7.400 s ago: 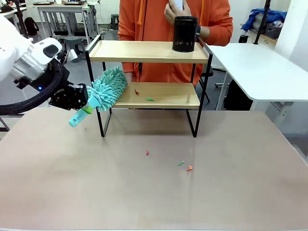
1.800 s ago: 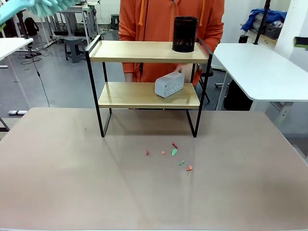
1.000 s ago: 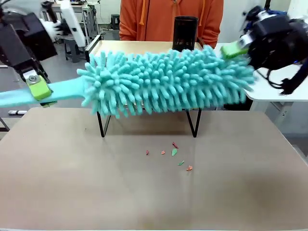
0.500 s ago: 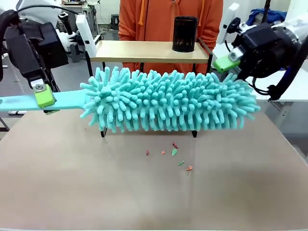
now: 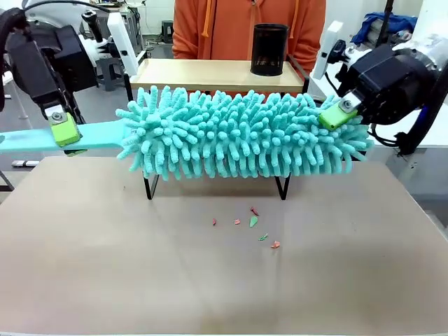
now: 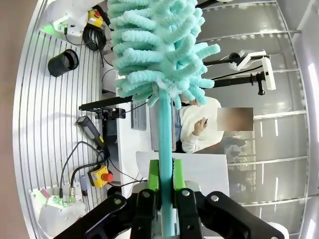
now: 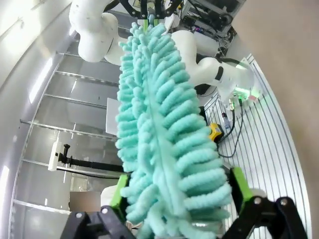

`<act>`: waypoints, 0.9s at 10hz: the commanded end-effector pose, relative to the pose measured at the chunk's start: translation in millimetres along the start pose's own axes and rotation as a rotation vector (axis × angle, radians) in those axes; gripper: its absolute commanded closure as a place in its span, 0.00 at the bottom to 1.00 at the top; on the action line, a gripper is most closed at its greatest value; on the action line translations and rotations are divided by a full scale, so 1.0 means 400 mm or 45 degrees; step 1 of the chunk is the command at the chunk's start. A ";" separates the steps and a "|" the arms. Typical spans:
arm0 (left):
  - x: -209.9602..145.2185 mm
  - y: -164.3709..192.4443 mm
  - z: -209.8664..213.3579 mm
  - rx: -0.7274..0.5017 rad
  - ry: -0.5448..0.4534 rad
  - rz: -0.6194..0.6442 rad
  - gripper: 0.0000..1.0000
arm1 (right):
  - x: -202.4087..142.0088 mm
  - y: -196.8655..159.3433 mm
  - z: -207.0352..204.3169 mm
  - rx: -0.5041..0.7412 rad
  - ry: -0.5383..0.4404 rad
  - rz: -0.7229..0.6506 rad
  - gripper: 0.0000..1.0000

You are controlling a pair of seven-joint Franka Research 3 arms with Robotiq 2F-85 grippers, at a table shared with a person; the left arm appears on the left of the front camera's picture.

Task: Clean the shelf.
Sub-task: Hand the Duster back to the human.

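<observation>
While the near stretch of the counter [image 5: 210, 280] lies bare, a scatter of small red, orange and green scraps [image 5: 253, 221] sits on it just in front of the shelf [image 5: 210, 73], apparently dirt that belongs to the cleaning job. High above the counter, a long teal duster [image 5: 241, 136] hangs level across the front view, hiding the shelf's lower board and most of its black frame. Its flat teal handle [image 5: 91, 135] runs out to the left, where the left pincer [image 5: 64, 131] is clenched on it; the left wrist view shows the green pads [image 6: 153, 175] pressed flat against both sides of the handle, a grip that would keep the long head from sagging. At the right end, the right pincer [image 5: 337, 114] stands spread wide with the fluffy tip between its fingers; the right wrist view shows a green pad [image 7: 238, 185] on either side of the plush, near it but not squeezing it, so this looks like a steadying or receiving pose rather than a hold. Farther back, the shelf stands near the counter's far edge, its upper board showing above the duster with a black mesh cup [image 5: 269, 49] on the right part of it. Beyond the shelf a person in an orange top [image 5: 210, 28] stands at the far side.
</observation>
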State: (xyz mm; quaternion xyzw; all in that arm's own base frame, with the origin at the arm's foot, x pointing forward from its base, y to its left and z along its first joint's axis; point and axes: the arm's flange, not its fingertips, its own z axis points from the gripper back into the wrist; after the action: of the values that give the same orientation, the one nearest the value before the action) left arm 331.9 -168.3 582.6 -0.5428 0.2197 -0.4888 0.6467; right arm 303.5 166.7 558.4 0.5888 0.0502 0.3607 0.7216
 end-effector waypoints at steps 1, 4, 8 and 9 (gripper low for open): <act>-0.002 -0.021 0.024 -0.020 0.021 0.026 0.88 | 0.013 0.011 0.010 -0.013 -0.007 -0.005 0.00; 0.004 -0.005 0.014 0.003 0.034 0.061 0.88 | 0.013 0.016 0.006 -0.005 -0.001 0.018 0.21; 0.004 0.002 0.014 0.003 0.019 0.063 0.88 | 0.006 0.014 0.012 0.004 0.013 -0.007 0.77; 0.004 0.003 0.013 0.004 0.016 0.065 0.88 | 0.006 0.013 0.013 0.010 0.001 0.001 1.00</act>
State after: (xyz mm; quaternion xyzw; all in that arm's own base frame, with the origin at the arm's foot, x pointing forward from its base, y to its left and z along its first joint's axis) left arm 333.2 -168.8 578.4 -0.5336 0.2336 -0.4757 0.6591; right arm 304.1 165.9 559.8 0.5893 0.0481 0.3605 0.7214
